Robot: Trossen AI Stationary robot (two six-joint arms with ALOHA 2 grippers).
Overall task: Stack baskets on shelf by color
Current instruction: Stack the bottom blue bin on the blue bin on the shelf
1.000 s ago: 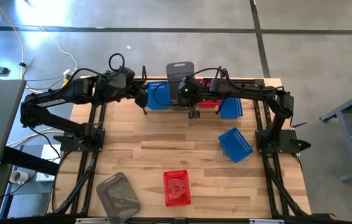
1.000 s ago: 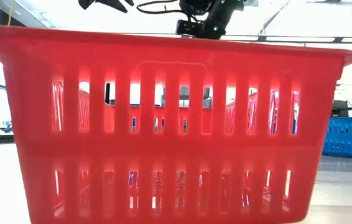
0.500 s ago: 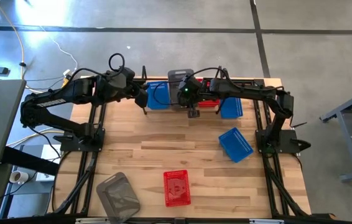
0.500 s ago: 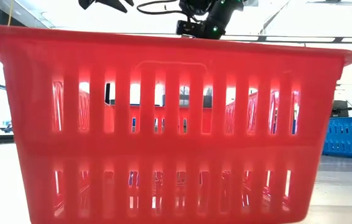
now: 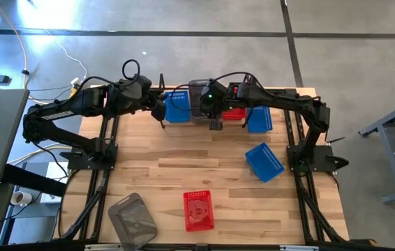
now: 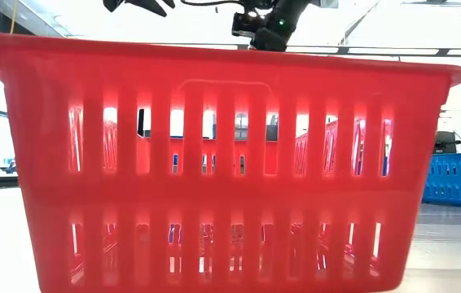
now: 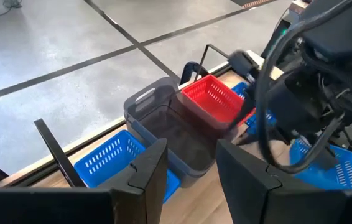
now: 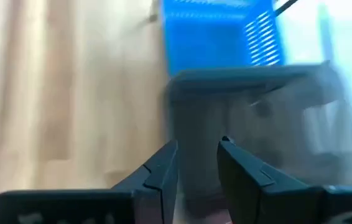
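Baskets, plastic, slotted sides, three colours; shelf (image 5: 281, 91), black wire rack, along the table's (image 5: 183, 174) 12 o'clock edge.

On the shelf: blue basket (image 5: 177, 107) at the 11 o'clock end; grey basket (image 5: 199, 100) just beside it in the middle bay, translucent and upright; red basket (image 5: 234, 110) touching the grey one on its far side; second blue basket (image 5: 259, 119) at the 1 o'clock end. The left wrist view shows the same row, with the grey basket between blue and red.

Loose on the table: blue basket (image 5: 264, 161) at 3 o'clock, turned askew; red basket (image 5: 198, 210) at 6 o'clock, filling the low view; grey basket (image 5: 132, 217) at 7 o'clock, askew.

Right gripper (image 5: 215, 120): over the grey basket in the middle bay. In the right wrist view its fingers (image 8: 160, 168) stand slightly parted with a narrow gap, above the basket's near rim; nothing is clamped between them.

Left gripper (image 5: 158, 110): just beside the 11 o'clock blue basket, fingers (image 7: 151, 171) apart, holding nothing.
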